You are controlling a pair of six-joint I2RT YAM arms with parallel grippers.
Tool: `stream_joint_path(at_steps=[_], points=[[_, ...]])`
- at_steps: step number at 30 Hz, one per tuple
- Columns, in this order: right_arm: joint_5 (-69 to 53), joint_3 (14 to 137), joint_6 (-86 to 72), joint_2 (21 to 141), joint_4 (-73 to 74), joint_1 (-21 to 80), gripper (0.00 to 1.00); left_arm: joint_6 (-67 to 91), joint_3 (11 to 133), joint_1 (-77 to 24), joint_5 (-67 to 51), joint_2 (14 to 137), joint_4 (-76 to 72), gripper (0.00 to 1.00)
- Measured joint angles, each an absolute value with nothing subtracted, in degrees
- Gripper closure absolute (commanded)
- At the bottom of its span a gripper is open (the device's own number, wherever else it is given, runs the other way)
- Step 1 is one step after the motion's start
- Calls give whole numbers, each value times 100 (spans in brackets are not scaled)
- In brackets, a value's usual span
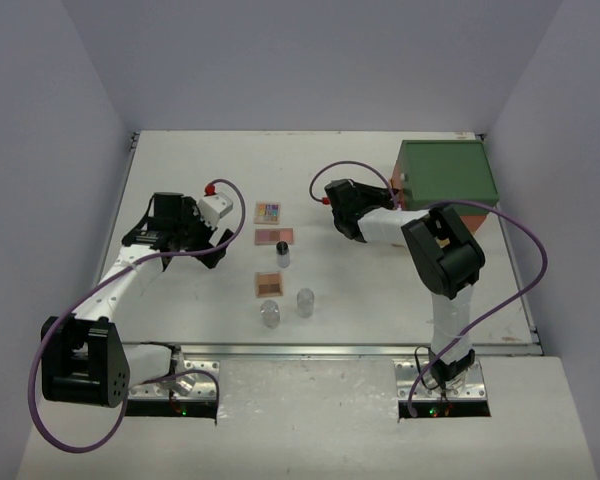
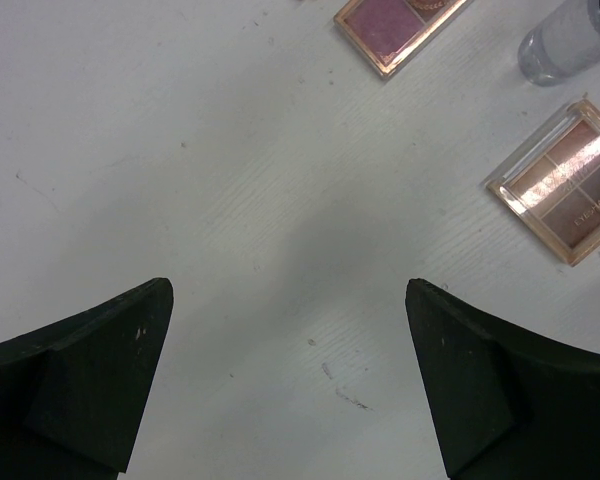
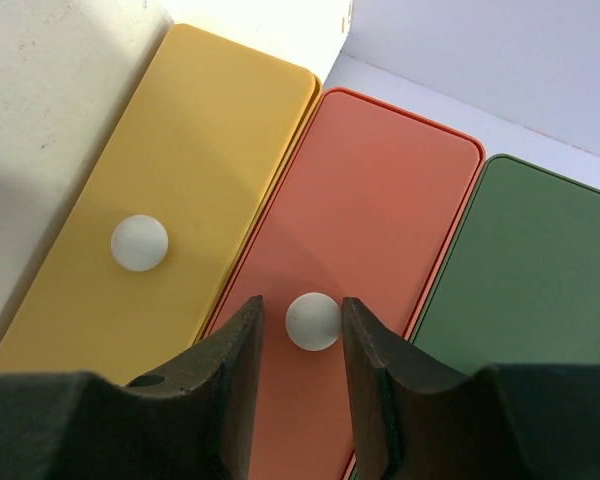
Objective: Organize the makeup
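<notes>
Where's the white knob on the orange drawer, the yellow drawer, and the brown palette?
Orange drawer's knob (image 3: 312,321): right wrist view, middle of the ball.
Yellow drawer (image 3: 215,150): right wrist view, middle of its own ball.
Brown palette (image 2: 568,182): left wrist view, no knob.

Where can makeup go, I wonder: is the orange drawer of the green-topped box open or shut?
Shut: the orange drawer looks flush with the yellow drawer; the right gripper only straddles its white knob.

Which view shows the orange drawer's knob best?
Right wrist: the white knob sits large and sharp on the orange drawer, between the fingers of the right claw. Top external shows the box but no clear knob. Left wrist shows neither.
</notes>
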State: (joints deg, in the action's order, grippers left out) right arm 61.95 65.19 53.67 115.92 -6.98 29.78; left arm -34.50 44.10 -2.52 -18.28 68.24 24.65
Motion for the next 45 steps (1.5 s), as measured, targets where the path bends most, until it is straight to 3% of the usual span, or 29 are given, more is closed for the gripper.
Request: stream_joint_path(at_steps=[4, 9, 11, 26, 45], points=[[6204, 6519, 5355, 11590, -712, 2977, 73, -3451, 4410, -248, -1837, 6824, 2469, 0], [6265, 6548, 5354, 11590, -737, 2967, 98, -3468, 4410, -230, -1852, 6824, 2469, 0], [6279, 6555, 5346, 11588, -735, 2961, 100, -3470, 4410, -226, -1854, 6823, 2471, 0], [6251, 6736, 5101, 11587, -467, 2981, 100, -3470, 4410, -215, -1872, 6825, 2469, 0], [6115, 8293, 4484, 12353, 652, 3791, 100, -3567, 4410, -150, -1876, 6825, 2486, 0]])
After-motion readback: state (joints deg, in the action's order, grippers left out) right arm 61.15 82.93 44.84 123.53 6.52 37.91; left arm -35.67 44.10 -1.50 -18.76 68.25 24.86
